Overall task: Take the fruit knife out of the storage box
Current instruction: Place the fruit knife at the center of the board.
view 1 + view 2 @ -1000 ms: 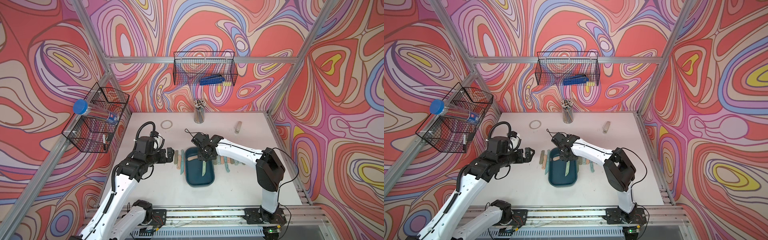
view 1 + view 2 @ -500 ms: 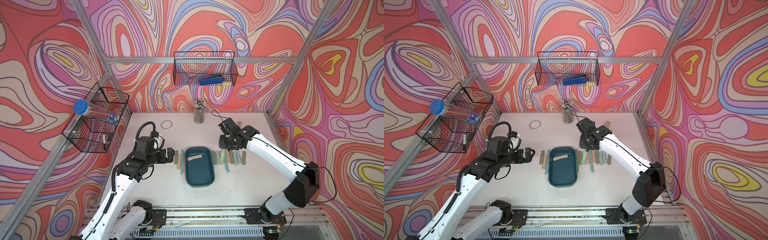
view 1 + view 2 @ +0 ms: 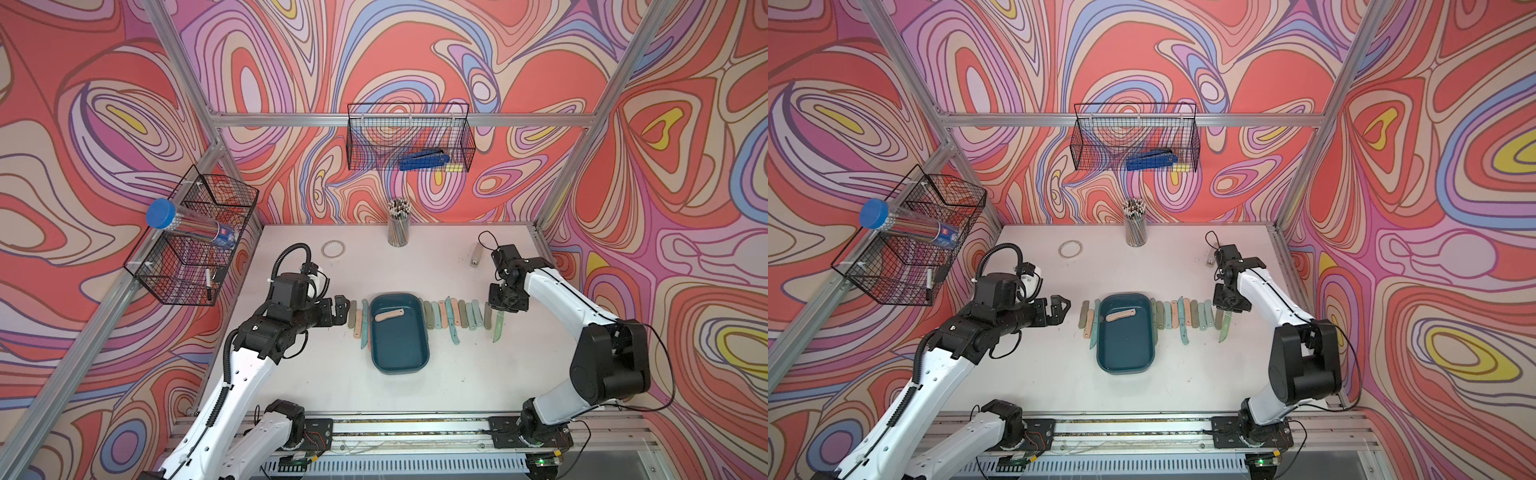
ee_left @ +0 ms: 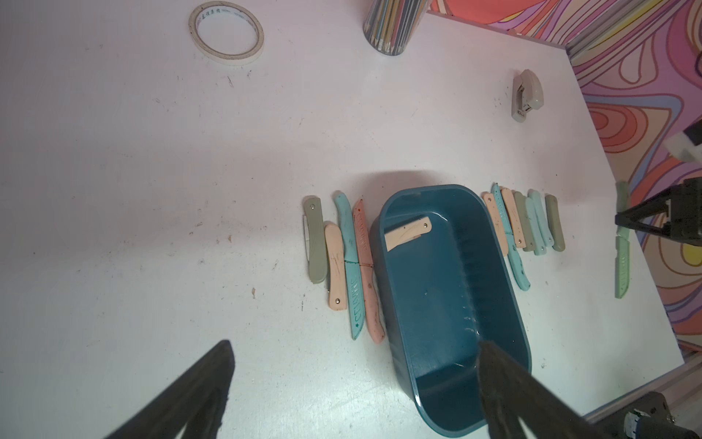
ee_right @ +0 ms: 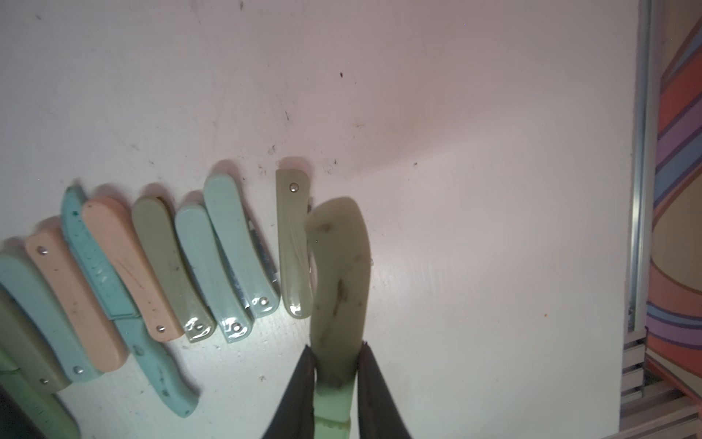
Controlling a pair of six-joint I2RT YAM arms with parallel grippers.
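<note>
The dark teal storage box (image 3: 401,349) (image 3: 1125,345) (image 4: 448,289) sits mid-table with one folded pink fruit knife (image 3: 389,316) (image 4: 408,232) lying across its far end. My right gripper (image 3: 505,306) (image 5: 336,349) is shut on a pale green fruit knife (image 3: 498,326) (image 3: 1225,326) (image 5: 338,266). It holds the knife low over the table at the right end of the row, outside the box. My left gripper (image 3: 341,309) (image 4: 355,344) stands open left of the box, with nothing between its fingers.
Rows of folded knives (image 3: 455,313) (image 3: 359,320) lie on both sides of the box. A pencil cup (image 3: 398,226), a tape ring (image 3: 333,249) and a small stapler (image 3: 477,254) stand toward the back. Wire baskets (image 3: 409,137) (image 3: 195,237) hang on the walls.
My right arm has lifted the green knife out of the box and carried it right, past the row, to its far end. The left arm has stayed still.
</note>
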